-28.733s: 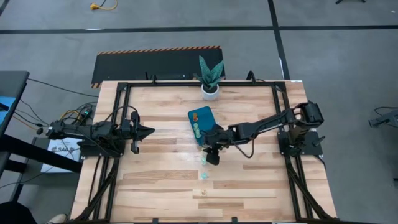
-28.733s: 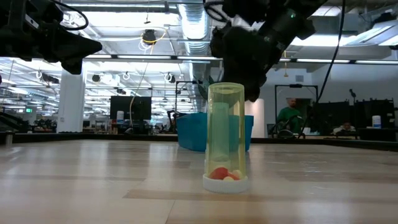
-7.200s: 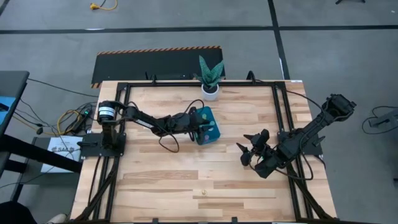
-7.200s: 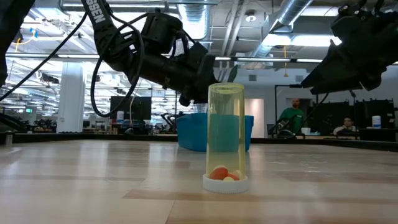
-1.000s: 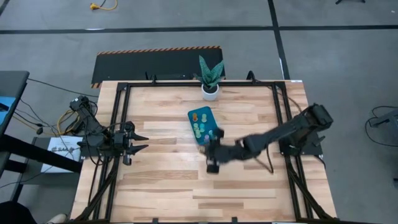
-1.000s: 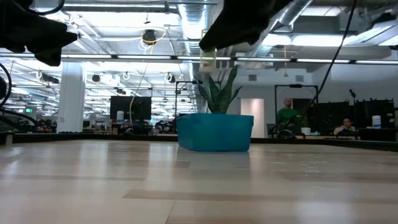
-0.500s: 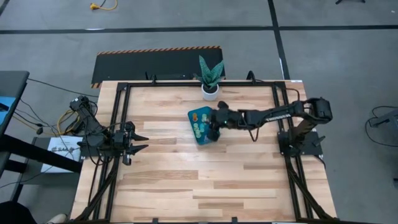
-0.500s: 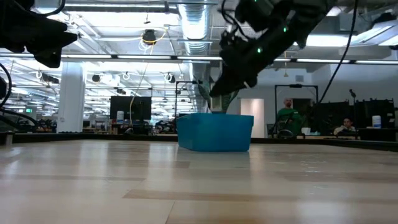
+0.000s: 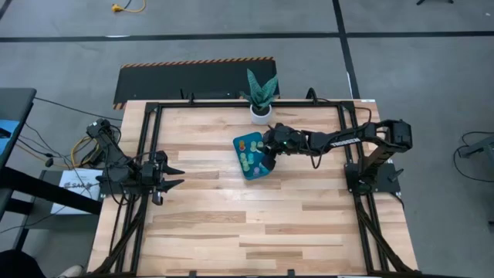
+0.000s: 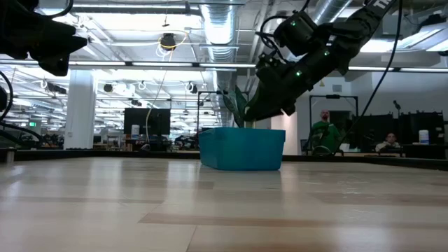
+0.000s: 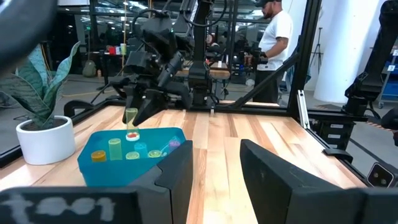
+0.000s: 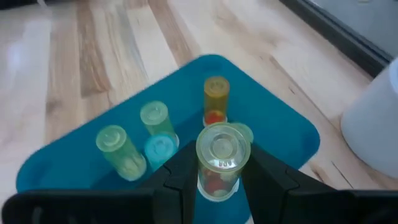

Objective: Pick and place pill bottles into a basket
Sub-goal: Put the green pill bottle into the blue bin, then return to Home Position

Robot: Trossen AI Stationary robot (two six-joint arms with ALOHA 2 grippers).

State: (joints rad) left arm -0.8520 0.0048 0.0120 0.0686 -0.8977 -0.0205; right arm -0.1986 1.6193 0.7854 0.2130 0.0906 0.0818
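The teal-blue basket (image 9: 245,147) stands on the table's far middle, with several small bottles (image 12: 155,118) upright in it: orange-yellow, green, teal-capped and yellow-green. My right gripper (image 9: 268,156) is above the basket's right side, shut on a clear yellow pill bottle (image 12: 222,158) with red pills at its lower end. The left wrist view also shows that bottle (image 11: 131,121) under the right gripper (image 11: 140,112). My left gripper (image 9: 181,176) is open and empty near the table's left edge, its fingers (image 11: 177,171) pointing toward the basket (image 11: 106,165). My right gripper pinches the yellow bottle's round side wall (image 12: 202,171) between its two fingers. The fingers (image 12: 264,171) slant down from the table's right side. The bottle stands upright in the hold, its pill-filled lower end (image 11: 132,135) down at the basket's rim level, among the other bottles.
A white pot with a green plant (image 9: 261,99) stands at the far edge behind the basket. A black frame (image 9: 231,103) runs around the table. The wooden table's near half (image 9: 247,224) is bare. People show in the room beyond (image 11: 277,37).
My right gripper has carried the yellow bottle from the table's middle toward the far edge, to above the basket, and has risen a little. It stays shut on the bottle, which stays upright.
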